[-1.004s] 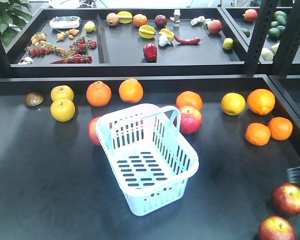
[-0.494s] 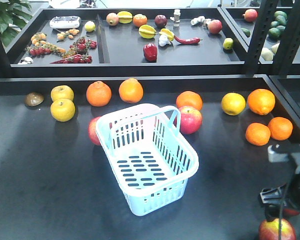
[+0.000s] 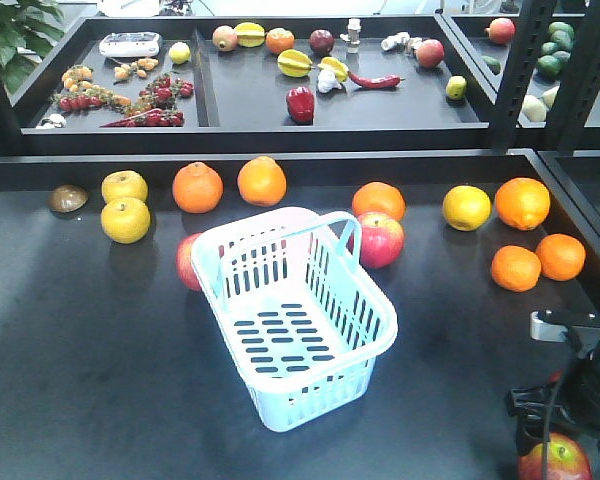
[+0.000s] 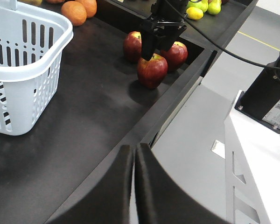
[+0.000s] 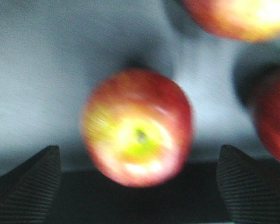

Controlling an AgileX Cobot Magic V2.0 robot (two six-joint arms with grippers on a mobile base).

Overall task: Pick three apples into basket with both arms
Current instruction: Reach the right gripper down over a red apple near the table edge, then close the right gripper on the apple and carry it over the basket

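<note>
Within the last second the right arm has swung in from the table's [image 3: 100, 380] right edge and come down. In the front view the right gripper [image 3: 542, 432] now hangs at the near right corner, directly above the near apple [image 3: 557, 463]. The basket [image 3: 310, 395] stands empty mid-table, at 10 o'clock from that fruit.

The left wrist view shows two more apples [image 4: 132, 45] just behind the near one, at 11 and 1 o'clock. The left gripper [image 4: 134, 150] sits well apart at the table's edge, its fingers pressed together on nothing.

The right wrist view is blurred. The near apple lies stem-up between the spread, empty fingers [image 5: 35, 186], with neighbours at 1 and 3 o'clock. The right arm is plainly the nearer, and its next move looks like a straight descent.
</note>
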